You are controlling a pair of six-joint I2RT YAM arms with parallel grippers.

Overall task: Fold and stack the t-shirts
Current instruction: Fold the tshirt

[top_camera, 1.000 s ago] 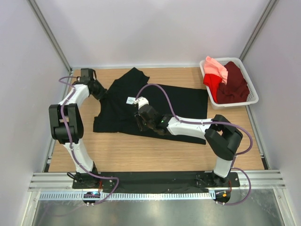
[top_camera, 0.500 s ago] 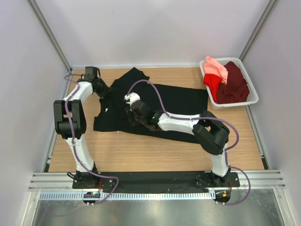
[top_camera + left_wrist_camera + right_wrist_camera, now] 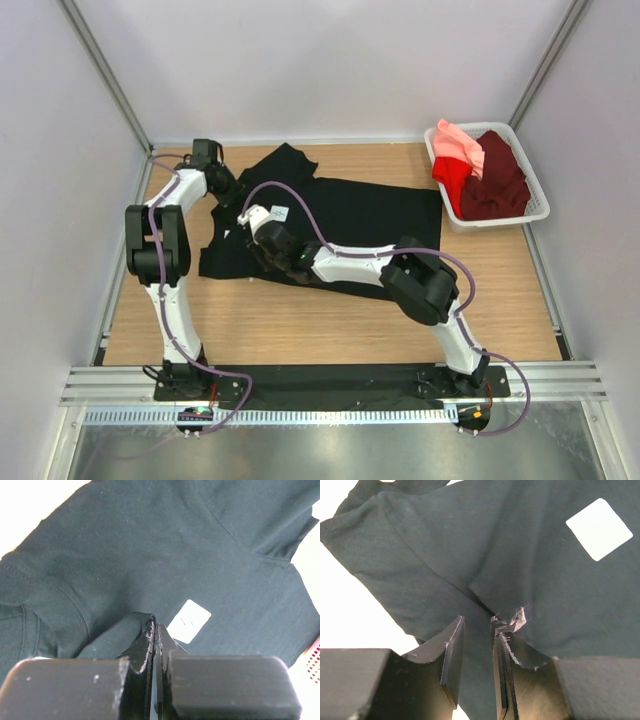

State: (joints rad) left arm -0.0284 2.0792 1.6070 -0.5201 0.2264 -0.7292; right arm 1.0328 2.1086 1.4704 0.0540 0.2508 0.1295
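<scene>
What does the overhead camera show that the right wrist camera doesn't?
Only overhead: the white basket holding a salmon-pink shirt, a red shirt and a maroon shirt. Only the wrist: the right gripper close up, a ridge of cloth running between its fingers. Both: the black t-shirt and its white label.

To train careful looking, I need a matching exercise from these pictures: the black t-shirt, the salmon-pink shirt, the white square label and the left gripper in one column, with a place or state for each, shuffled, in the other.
1. black t-shirt
2. salmon-pink shirt
3. white label
4. left gripper

A. in the basket
B. shut on a fold of the black t-shirt
C. spread on the table
D. on the chest of the black t-shirt

Pairs: 1-C, 2-A, 3-D, 4-B
</scene>
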